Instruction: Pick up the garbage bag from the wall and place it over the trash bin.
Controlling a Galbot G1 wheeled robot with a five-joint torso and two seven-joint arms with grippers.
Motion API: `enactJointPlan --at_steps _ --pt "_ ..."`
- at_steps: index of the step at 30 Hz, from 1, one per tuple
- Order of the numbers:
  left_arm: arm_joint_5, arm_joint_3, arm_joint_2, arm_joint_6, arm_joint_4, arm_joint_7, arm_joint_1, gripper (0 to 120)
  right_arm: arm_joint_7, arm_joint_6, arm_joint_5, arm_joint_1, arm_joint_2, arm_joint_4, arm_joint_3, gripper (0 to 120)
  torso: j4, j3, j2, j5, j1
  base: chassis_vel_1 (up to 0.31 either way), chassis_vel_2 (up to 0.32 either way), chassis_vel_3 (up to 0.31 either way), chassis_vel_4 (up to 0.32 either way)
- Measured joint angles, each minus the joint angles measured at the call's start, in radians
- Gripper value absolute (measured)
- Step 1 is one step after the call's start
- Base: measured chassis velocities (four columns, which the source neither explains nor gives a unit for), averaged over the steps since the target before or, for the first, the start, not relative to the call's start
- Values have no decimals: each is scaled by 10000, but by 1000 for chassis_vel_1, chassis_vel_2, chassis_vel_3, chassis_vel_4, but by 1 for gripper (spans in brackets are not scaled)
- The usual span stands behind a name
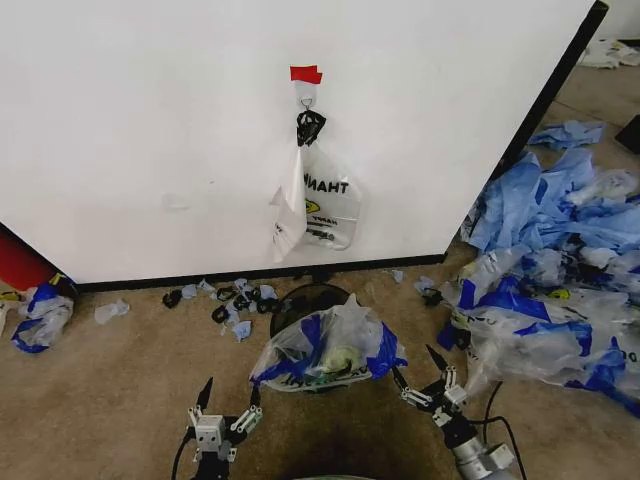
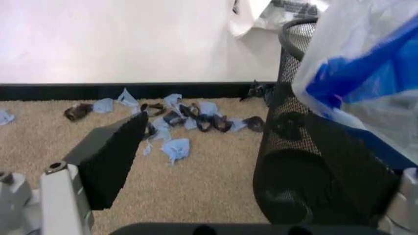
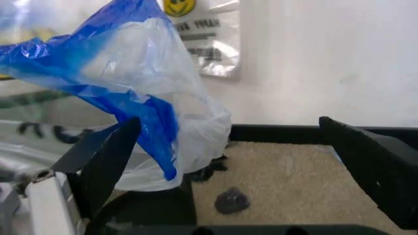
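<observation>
The garbage bag (image 1: 328, 350), thin clear plastic with bright blue patches, lay draped over the top of the trash bin (image 1: 300, 298), whose black mesh rim showed just behind it on the far side. The bin stood on the carpet near the base of the wall (image 1: 150, 130), a plain white panel with a black strip along its foot.

The left gripper (image 1: 229, 395) hung low at the near left of the bin, its dark fingers spread wide and holding nothing; in the left wrist view the mesh side of the bin (image 2: 313, 147) stood close beside one finger. The right gripper (image 1: 417, 372) sat at the near right of the bin, fingers also wide apart, with the bag's blue edge (image 3: 130, 93) hanging just by one finger in the right wrist view; whether it touched could not be told.

On the wall, a clear lettered bag (image 1: 325, 205) hung from a small hook (image 1: 306, 100) under a piece of red tape (image 1: 306, 73). Torn blue scraps (image 1: 235, 300) littered the carpet along the wall's foot, and a heap of blue and clear bags (image 1: 560, 260) lay to the right.
</observation>
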Motion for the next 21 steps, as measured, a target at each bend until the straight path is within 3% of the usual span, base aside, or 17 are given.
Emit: enactJointPlan --at_steps 21 --pt "132 78 -13 -37 -108 28 81 94 -1279 0 425 -243 -174 343 74 100 0 0 0 1 0 0 0 0 0"
